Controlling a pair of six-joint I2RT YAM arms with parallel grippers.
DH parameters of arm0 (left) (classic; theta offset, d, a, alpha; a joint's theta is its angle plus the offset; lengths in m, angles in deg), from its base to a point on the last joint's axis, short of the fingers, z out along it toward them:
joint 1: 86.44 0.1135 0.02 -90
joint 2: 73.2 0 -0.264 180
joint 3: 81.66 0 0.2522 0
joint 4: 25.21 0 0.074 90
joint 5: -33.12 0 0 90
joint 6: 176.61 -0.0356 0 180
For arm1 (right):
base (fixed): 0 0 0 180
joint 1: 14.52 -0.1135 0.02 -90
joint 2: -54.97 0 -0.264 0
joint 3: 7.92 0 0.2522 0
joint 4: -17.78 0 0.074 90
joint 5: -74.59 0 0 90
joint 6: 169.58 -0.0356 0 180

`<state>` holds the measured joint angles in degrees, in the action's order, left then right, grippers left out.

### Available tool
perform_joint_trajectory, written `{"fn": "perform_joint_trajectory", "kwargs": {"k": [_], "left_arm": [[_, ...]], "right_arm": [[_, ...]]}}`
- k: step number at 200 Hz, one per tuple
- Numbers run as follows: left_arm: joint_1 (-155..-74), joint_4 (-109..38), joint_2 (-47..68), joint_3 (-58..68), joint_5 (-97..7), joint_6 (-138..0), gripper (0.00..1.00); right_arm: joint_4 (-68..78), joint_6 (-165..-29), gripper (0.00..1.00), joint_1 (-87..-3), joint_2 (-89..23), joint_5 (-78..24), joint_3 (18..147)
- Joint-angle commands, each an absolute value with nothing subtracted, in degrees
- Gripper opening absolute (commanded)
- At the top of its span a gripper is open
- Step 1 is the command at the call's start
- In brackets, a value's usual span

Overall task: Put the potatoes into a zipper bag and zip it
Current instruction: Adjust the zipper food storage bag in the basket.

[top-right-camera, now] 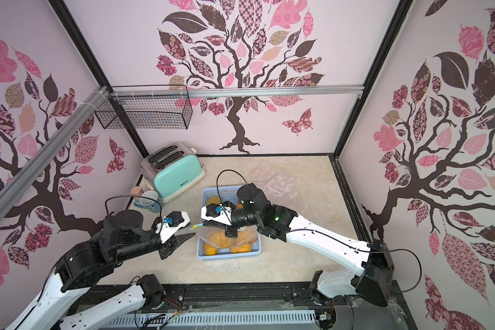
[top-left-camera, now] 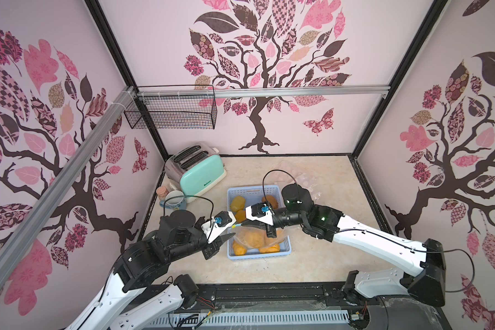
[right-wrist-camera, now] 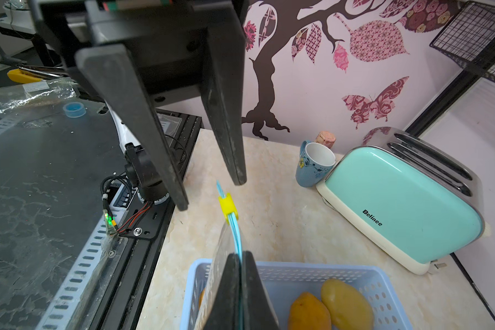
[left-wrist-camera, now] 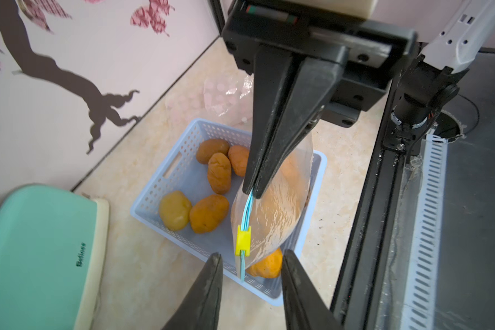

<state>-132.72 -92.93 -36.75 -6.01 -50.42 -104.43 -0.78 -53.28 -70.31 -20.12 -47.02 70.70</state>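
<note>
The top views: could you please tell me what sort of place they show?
Probably a mock kitchen in a robot test booth: toaster, mug and wire basket, enclosed by decal-covered panels.

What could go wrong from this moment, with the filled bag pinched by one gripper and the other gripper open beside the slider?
1. Only the right gripper pinches the zipper bag, at its blue track; the load may drag it loose.
2. The left gripper stands open by the small yellow slider; closing could catch film instead.
3. Loose potatoes lie in the basket; zipping now would likely leave them out.
</note>
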Motion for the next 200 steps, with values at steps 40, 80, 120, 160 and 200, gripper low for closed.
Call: {"fn": "perform_joint_trajectory", "kwargs": {"k": [40,80,120,160,200], "left_arm": [[-132.76,-77.72,-50.69,-20.87,-45.53,-103.76,0.42],[-132.76,-73.72,-54.03,-25.96,-37.28,-104.89,0.43],[-132.76,-72.56,-53.92,-27.59,-36.84,-105.41,0.37],[-132.76,-70.21,-54.83,-29.17,-38.03,-105.24,0.25],[-132.76,-69.82,-54.93,-29.58,-38.33,-104.92,0.07]], "right_arm": [[5.27,-56.75,0.0,-70.59,-12.41,-54.08,63.64],[5.53,-56.47,0.0,-70.57,-12.29,-55.7,62.03],[6.57,-56.83,0.0,-70.59,-12.74,-56.47,61.62],[5.91,-56.73,0.0,-70.59,-13.0,-56.32,61.78],[5.95,-56.82,0.0,-70.61,-13.1,-56.41,61.72]]}}
